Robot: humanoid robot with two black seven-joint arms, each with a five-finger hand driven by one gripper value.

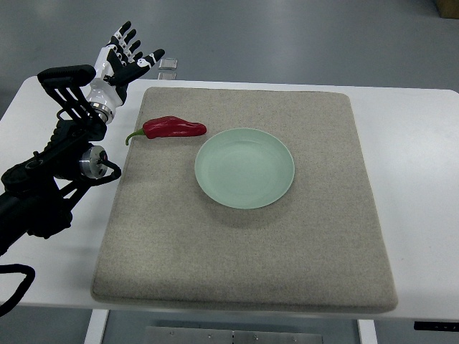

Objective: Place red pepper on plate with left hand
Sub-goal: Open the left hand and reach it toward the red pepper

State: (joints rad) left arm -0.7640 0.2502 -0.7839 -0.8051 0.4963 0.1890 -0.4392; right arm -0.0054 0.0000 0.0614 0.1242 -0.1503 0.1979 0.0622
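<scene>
Biggest thing first: the white rectangular table point(423, 186) is carrying a big beige felt-looking mat point(244, 244), and the round pale green ceramic plate point(244, 168) is sitting close to the mat's centre, nothing on it yet.

What's worrying me, imo: the glossy red pepper with the curved green stem point(172, 128) is lying on its side w/ its blunt end just beside the plate rim, maybe touching, can't tell. It's smooth and rounded, so a sloppy pinch is prob going to squirt it sideways or roll it. Coming down too far to the right means the fingers are clipping the plate edge and shoving the plate instead. The stem end is sitting near the mat's left edge, so a push that way is sending it off the mat onto bare table.

The left hand point(123, 51), black and white, is hovering w/ fingers spread wide, holding nothing, over the table's far left corner. The pepper is lying nearer than the hand and to its right, clearly apart, so no contact atm. Right hand isn't showing at all.
</scene>
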